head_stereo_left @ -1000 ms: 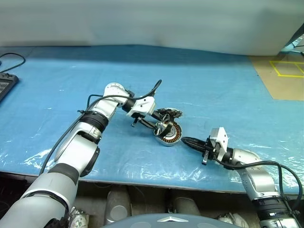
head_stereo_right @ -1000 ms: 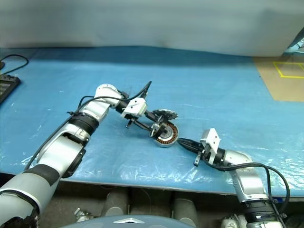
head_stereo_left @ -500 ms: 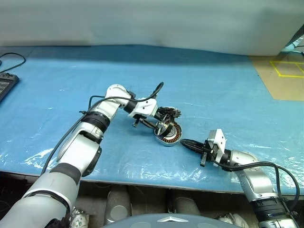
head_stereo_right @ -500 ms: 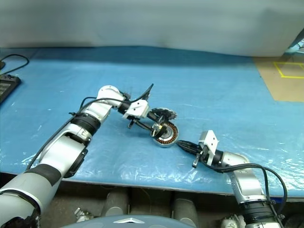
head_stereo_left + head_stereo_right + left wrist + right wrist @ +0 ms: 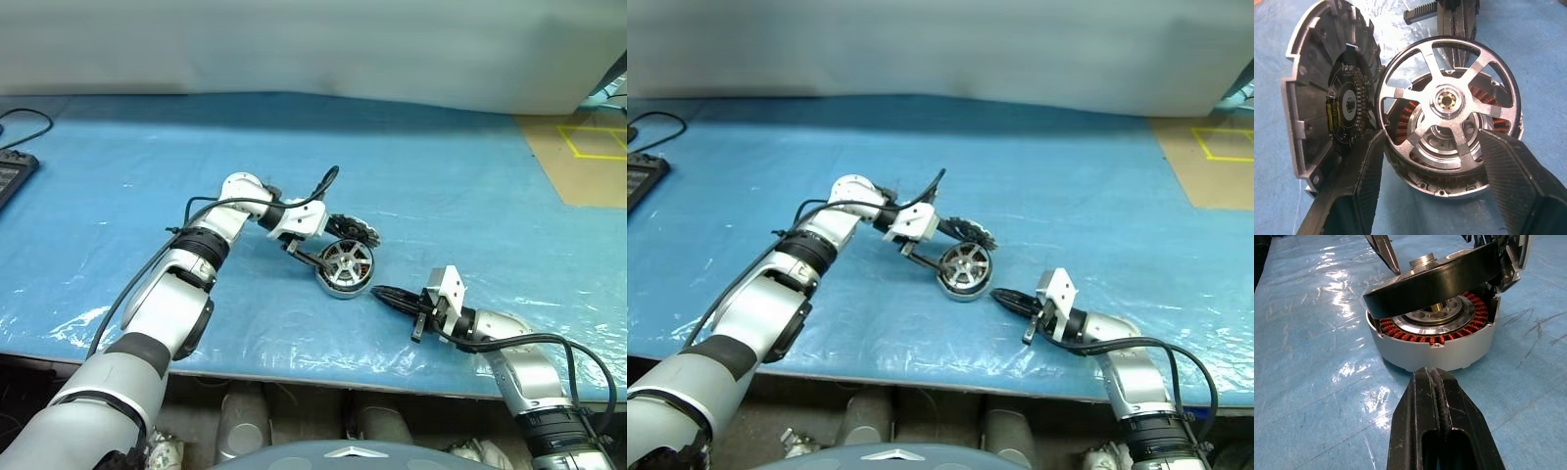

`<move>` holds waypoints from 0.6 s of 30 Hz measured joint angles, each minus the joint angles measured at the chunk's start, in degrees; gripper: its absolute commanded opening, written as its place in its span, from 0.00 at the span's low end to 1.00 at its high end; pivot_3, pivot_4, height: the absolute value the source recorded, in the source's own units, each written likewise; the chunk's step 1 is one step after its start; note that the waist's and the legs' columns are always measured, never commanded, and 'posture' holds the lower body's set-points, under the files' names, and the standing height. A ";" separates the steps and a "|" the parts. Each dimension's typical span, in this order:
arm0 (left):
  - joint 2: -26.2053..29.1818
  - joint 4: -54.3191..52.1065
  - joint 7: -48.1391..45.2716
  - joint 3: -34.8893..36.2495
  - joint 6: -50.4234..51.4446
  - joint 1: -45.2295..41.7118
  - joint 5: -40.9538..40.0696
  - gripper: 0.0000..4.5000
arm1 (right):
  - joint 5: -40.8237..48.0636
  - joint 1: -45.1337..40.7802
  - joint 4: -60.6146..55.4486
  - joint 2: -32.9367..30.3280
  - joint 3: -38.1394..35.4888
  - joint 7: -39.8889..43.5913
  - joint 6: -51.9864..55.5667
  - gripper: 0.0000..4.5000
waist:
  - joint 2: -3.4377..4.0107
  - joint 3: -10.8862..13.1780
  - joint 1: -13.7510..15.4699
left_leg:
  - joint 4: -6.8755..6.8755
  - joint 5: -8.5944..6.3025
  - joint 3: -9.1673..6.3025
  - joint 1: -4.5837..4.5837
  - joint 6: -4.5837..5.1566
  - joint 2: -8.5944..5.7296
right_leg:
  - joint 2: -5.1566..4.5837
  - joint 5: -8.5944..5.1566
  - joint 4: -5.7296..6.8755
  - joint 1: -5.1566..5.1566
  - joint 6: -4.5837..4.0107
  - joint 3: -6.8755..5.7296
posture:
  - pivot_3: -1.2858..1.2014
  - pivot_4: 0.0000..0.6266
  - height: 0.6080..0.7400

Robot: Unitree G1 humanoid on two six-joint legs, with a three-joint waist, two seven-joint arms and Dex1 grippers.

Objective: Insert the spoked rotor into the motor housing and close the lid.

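Since a second ago the flat silver spoked rotor (image 5: 1448, 102) has dropped from your left hand (image 5: 333, 257) onto the round silver motor housing (image 5: 1436, 350) with copper windings, resting tilted on it. Your left hand's fingers (image 5: 1511, 175) have spread and flank the housing. Your right hand (image 5: 1437, 396), fingers pressed together, lies on the blue tabletop (image 5: 460, 186) just beside the housing.

Left pincer (image 5: 338, 257) spread, right pincer (image 5: 382, 293) closed

A blue plastic sheet (image 5: 470, 186) covers the table. At its far left edge lie a dark device (image 5: 10, 176) and a black cable (image 5: 27, 122). Yellow tape (image 5: 593, 142) marks a brown patch of the table at far right
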 measured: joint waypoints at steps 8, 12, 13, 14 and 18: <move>0.80 -4.94 -6.69 3.21 6.90 0.47 -5.77 0.70 | 0.19 -0.27 0.25 -0.26 0.01 0.12 1.31 0.00 | 0.00 0.00 0.00 | -0.07 0.00 0.00 0.00 0.00 0.00 | 0.00 -0.01 -0.03 -0.01 -0.02 -0.02 | 0.52 0.24 1.00; 5.19 -11.08 -7.72 3.15 12.29 3.96 -9.76 0.70 | 1.30 -0.26 -3.65 -3.09 -0.53 0.41 3.64 0.00 | 0.13 0.07 -0.16 | -0.17 0.00 0.02 0.04 0.00 0.02 | 0.04 -0.01 -0.04 -0.04 -0.03 0.00 | 0.52 0.24 1.00; 6.10 -11.82 -7.74 3.18 13.01 4.67 -10.07 0.70 | 1.43 -0.26 -4.37 -3.70 -0.87 0.43 4.21 0.00 | 0.14 0.07 -0.11 | -0.18 0.00 0.02 0.04 0.00 0.02 | 0.04 -0.02 -0.04 -0.04 -0.03 0.00 | 0.52 0.24 1.00; 7.21 -12.99 -7.74 3.45 13.95 5.79 -10.37 0.70 | 1.80 -0.23 -5.55 -4.58 -1.25 0.43 5.11 0.00 | 0.16 0.09 -0.06 | -0.20 0.00 0.02 0.03 0.00 0.02 | 0.03 -0.02 -0.08 -0.04 -0.03 -0.01 | 0.52 0.24 1.00; 9.19 -16.55 -7.63 5.13 16.32 10.65 -11.35 0.70 | 3.90 0.10 -9.40 -6.86 -2.58 0.75 7.97 0.00 | 0.18 0.10 0.07 | -0.27 0.00 0.02 -0.03 0.00 0.00 | 0.01 -0.01 -0.24 -0.02 -0.02 -0.07 | 0.52 0.24 1.00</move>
